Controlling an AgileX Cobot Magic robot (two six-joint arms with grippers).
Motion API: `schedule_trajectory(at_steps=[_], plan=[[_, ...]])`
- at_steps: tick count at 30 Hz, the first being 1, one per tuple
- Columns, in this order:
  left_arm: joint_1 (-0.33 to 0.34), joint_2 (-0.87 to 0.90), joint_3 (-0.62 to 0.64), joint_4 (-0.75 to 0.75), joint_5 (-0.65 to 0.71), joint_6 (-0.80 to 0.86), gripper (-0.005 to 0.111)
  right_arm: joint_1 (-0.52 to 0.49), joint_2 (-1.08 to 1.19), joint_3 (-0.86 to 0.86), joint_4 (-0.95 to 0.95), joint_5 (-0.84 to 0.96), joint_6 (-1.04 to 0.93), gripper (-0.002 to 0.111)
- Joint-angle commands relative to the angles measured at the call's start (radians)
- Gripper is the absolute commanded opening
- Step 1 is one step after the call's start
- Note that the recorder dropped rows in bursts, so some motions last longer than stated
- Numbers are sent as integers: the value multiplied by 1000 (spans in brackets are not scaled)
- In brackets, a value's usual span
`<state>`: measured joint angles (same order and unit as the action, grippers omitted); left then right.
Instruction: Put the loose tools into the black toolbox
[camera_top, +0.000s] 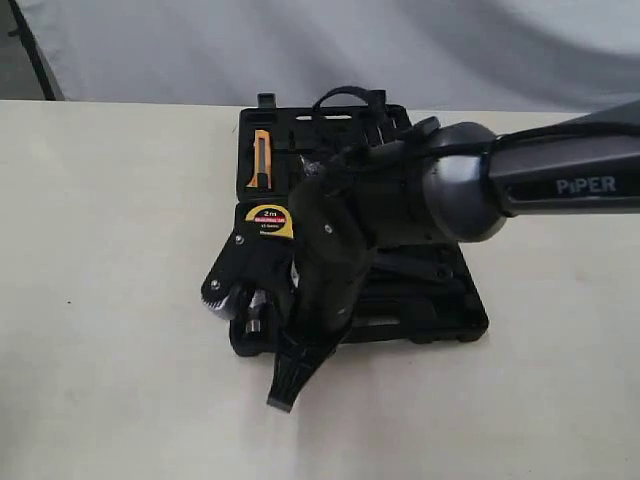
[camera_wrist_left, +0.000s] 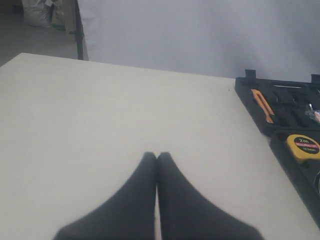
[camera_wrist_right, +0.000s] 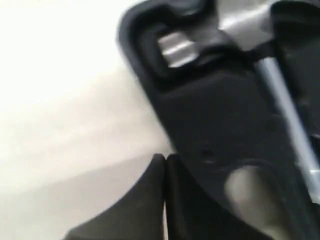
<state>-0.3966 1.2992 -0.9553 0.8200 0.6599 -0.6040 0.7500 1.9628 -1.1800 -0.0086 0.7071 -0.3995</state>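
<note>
Exterior view: I am hovering my right end effector (camera_top: 283, 393), clenched and empty, over the near edge of the one black toolbox (camera_top: 455, 318). The case is lying open on the worktop (camera_top: 110, 300). One yellow tape measure (camera_top: 268, 220) and one orange-handled tool (camera_top: 260, 160) are sitting inside. No loose tool is showing on the worktop.

Left wrist view: my left end effector (camera_wrist_left: 157, 156) is hanging clenched and empty, beside the case.

Right wrist view: one hammer (camera_wrist_right: 247, 22) is lying in its recess, so I am judging that part done. I cannot make out the wrench or the tape roll.
</note>
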Motion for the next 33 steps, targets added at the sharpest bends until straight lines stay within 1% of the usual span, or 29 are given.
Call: schedule_trajectory(at_steps=[1,5,9,11,13,16,18,21,26,33], plan=[[3,-8,9,-14,-17,-10,1,33,63,30,95,-20,-71,-1],[3,-8,9,-14,-17,-10,1,28,49,26,101,-32,-77,-1],[3,-8,9,-14,-17,-10,1,8,-27,-6,104,2,-77,-1],[3,-8,9,-14,-17,-10,1,-19,-84,-21,106,8,-71,-1],[3,-8,9,-14,-17,-10,1,-69,-137,-30,106,6,-63,-1],[3,-8,9,-14,-17,-10,1,-185,-178,-30,106,-2,-1,-1],[3,-8,9,-14,-17,-10,1,-258,-176,-28,106,-2,22,-1],[3,-8,9,-14,-17,-10,1,-322,-139,-28,134,-39,22,-1],[3,-8,9,-14,-17,-10,1,-338,-43,-32,172,-185,22,-1],[3,-8,9,-14,-17,-10,1,-329,109,-122,206,-146,17,-1]])
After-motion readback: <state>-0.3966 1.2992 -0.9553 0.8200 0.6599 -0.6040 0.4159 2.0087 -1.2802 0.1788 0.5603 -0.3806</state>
